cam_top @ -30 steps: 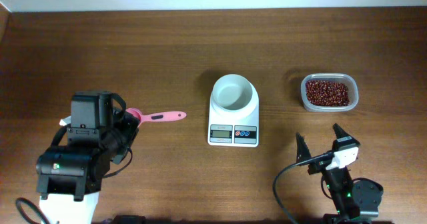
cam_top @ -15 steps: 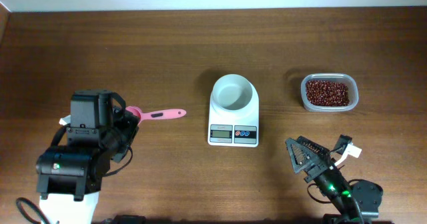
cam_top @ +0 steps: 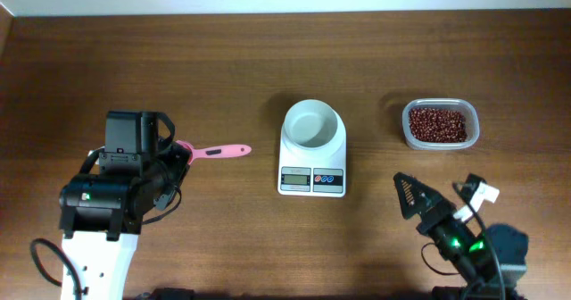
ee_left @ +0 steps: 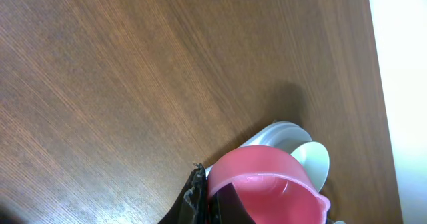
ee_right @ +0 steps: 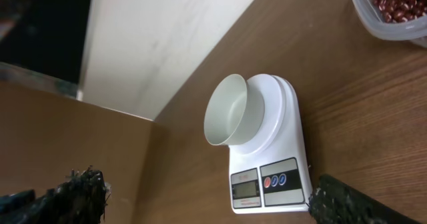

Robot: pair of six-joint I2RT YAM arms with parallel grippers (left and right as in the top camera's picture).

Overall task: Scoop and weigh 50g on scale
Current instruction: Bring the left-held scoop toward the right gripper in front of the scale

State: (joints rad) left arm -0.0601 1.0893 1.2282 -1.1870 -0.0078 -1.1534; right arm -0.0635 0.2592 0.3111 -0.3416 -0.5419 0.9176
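Note:
The white scale (cam_top: 312,168) stands mid-table with its round white bowl (cam_top: 311,124) empty. Dark red-brown beans (cam_top: 437,122) fill a clear tub (cam_top: 473,135) to its right. My left gripper (cam_top: 175,153) is shut on a pink measuring spoon (cam_top: 221,151), whose handle points right toward the scale. In the left wrist view the spoon's pink cup (ee_left: 267,184) sits against my gripper (ee_left: 213,196), with the scale (ee_left: 303,151) behind it. My right gripper (cam_top: 439,200) stands open in front of the tub, holding nothing. The right wrist view shows the scale (ee_right: 277,144), bowl (ee_right: 225,111) and beans (ee_right: 399,3) beyond the gripper (ee_right: 207,187).
Brown wooden table (cam_top: 223,59) runs all round. A pale wall (ee_right: 167,37) lies past the table's far edge. Both arm bases sit at the near edge, left (cam_top: 89,246) and right (cam_top: 482,255).
My left arm has shifted slightly right and away, carrying the pink spoon. My right arm has turned, its gripper still open.

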